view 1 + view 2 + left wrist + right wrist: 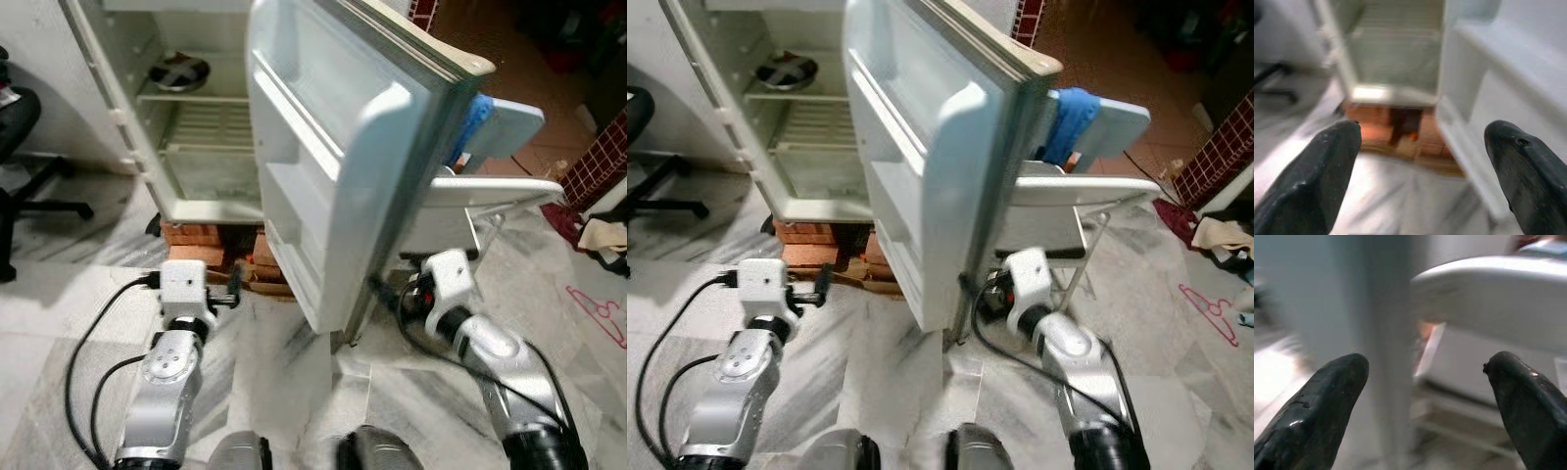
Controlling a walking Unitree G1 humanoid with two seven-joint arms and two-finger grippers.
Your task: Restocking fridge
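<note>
fridge door [333, 147]: glossy white plastic | floor [284, 392]: polished marble | bricks [196, 235]: rough

open fridge door [333, 176] blocks centre; floor [59, 313] left free

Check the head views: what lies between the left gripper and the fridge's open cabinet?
Bare marble floor, then the bricks propping up the fridge; left gripper stands open.

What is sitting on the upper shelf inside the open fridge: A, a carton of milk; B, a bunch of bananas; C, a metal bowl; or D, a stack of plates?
C: a round metal bowl rests on the upper shelf of the fridge, whose door stands open; the wire rack below it looks bare.
</note>
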